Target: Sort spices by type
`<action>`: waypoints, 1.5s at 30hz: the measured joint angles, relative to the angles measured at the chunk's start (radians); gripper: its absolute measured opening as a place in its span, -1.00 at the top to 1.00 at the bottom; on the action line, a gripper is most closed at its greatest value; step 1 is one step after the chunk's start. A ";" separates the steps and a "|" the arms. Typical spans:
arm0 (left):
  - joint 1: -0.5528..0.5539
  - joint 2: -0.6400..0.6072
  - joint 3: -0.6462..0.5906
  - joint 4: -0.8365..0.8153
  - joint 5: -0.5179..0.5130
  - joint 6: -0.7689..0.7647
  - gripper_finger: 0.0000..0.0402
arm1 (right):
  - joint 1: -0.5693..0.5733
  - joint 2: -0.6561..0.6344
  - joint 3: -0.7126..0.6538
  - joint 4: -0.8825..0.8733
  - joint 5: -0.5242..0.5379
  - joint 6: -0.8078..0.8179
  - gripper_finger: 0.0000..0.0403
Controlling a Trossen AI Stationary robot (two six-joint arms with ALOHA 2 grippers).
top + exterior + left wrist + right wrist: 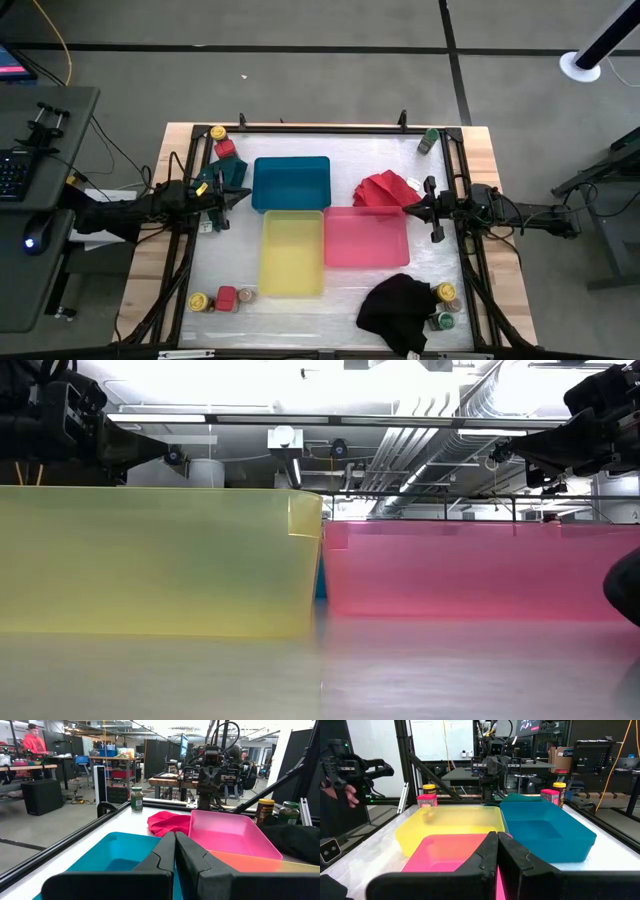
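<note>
Small spice jars stand in groups at the table's corners. A yellow-lidded (218, 133) and a red-lidded jar (226, 149) are at the far left. Three (226, 298) sit at the near left. One green-lidded jar (430, 140) is at the far right. Three (447, 292) are at the near right, beside a black cloth. My left gripper (243, 196) is shut and hovers at the blue tray's left side, touching nothing. My right gripper (408, 208), also shut, hovers by the pink tray's far right corner. Both sets of fingers are closed in the wrist views (175, 851) (497, 851).
The blue tray (291, 183), yellow tray (292, 252) and pink tray (366, 236) fill the table's middle. A red cloth (385, 188) lies at the pink tray's far edge, and a black cloth (400, 310) at the near right. Dark frame rails run along the table's edges. A person (32, 740) stands in the room beyond.
</note>
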 joint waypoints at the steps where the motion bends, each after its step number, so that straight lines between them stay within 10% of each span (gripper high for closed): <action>1: 0.000 0.000 0.000 0.000 0.000 0.000 1.00 | 0.000 0.000 0.000 0.000 0.000 0.000 1.00; 35: 0.000 0.000 0.000 0.000 0.000 0.000 1.00 | 0.000 0.000 0.000 0.003 0.000 0.000 1.00; 40: 0.000 0.000 0.000 0.000 0.000 0.000 1.00 | 0.000 0.022 -0.001 0.504 0.061 0.134 1.00; 45: 0.000 0.000 0.000 0.000 0.000 0.000 1.00 | -0.001 0.085 0.010 0.950 0.478 0.529 1.00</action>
